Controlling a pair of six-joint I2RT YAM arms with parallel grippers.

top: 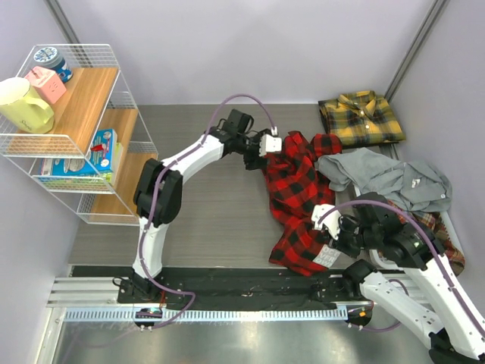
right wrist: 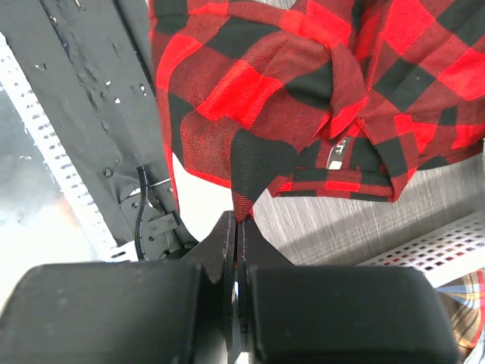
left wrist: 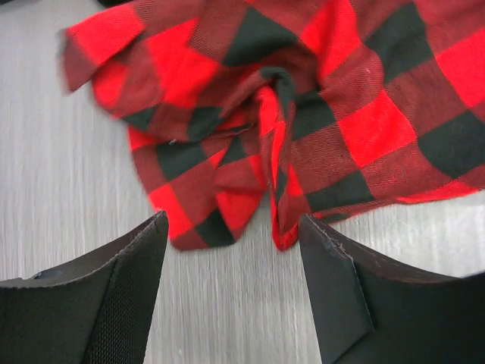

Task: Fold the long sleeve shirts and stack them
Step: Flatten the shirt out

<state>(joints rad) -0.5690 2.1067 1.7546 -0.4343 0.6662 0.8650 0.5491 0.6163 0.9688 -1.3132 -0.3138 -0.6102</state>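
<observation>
The red shirt [top: 295, 201] lies rumpled and open on the grey tabletop [top: 212, 220], drawn out in a long strip from its far end to its near hem.

At the shirt's far end the left fingers [top: 269, 144] hover with their tips apart. The wrist view shows the two dark pads [left wrist: 129, 280] on either side of a twisted knot of red shirt [left wrist: 303, 114], with bare tabletop [left wrist: 61, 189] between them. They hold nothing, and whether the tips touch the cloth cannot be told.

At the shirt's near hem the right fingers [top: 328, 241] are pressed together on a corner of the cloth. Its wrist view shows the right fingers [right wrist: 236, 235] clamped on a point of the red shirt [right wrist: 250, 91], which hangs up and away from them in folds.

A grey shirt [top: 386, 178] lies crumpled just right of the red shirt and touches its sleeve. A yellow shirt [top: 360, 117] sits neatly folded beyond the red shirt, to its far right. An orange shirt [top: 449, 239] shows partly under the right arm, right of the red shirt. A wire shelf [top: 76, 47] with a mug and boxes stands well off to the red shirt's left.
</observation>
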